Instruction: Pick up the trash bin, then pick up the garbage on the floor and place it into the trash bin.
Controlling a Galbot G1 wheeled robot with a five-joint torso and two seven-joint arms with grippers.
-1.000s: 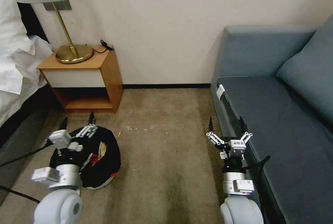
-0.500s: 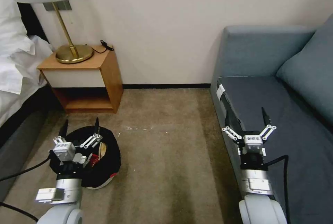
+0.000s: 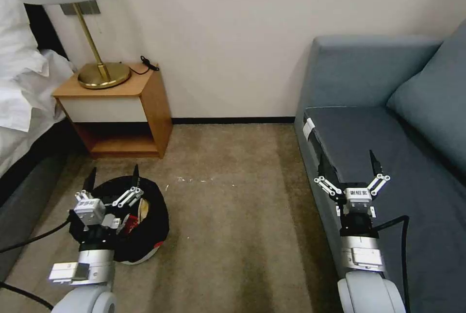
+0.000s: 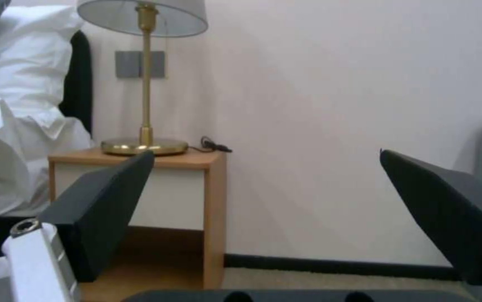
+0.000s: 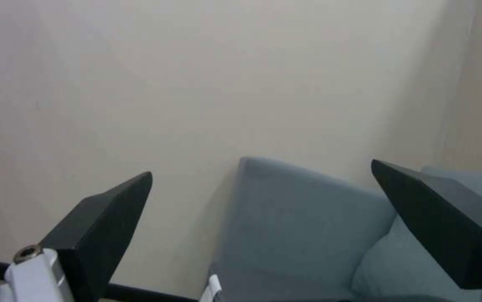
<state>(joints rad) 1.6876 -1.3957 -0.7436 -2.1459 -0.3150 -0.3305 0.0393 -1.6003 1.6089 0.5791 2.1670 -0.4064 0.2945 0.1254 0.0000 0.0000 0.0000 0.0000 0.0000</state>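
Observation:
The trash bin [image 3: 154, 228], low and white with a black bag liner and a small red mark, stands on the carpet at the left. Garbage lies inside it: a red-and-white packet [image 3: 129, 222] and a yellowish wrapper [image 3: 143, 207]. My left gripper [image 3: 114, 174] hangs over the bin's near left side, open, fingers pointing at the wall, holding nothing; the left wrist view shows the same left gripper [image 4: 266, 153] spread wide. My right gripper [image 3: 347, 160] is open over the sofa seat's front edge, and it is also open as the right gripper [image 5: 261, 167] in the right wrist view.
A wooden nightstand [image 3: 148, 94] with a brass lamp [image 3: 103, 75] stands against the wall beyond the bin. The bed [image 3: 19, 104] is at the far left. A grey-blue sofa [image 3: 388, 148] lines the right side. Open carpet [image 3: 233, 196] lies between them, with a few white specks.
My right arm has swung right, from the carpet's edge to over the sofa seat. My left gripper has straightened to point forward over the bin. Both have stayed open.

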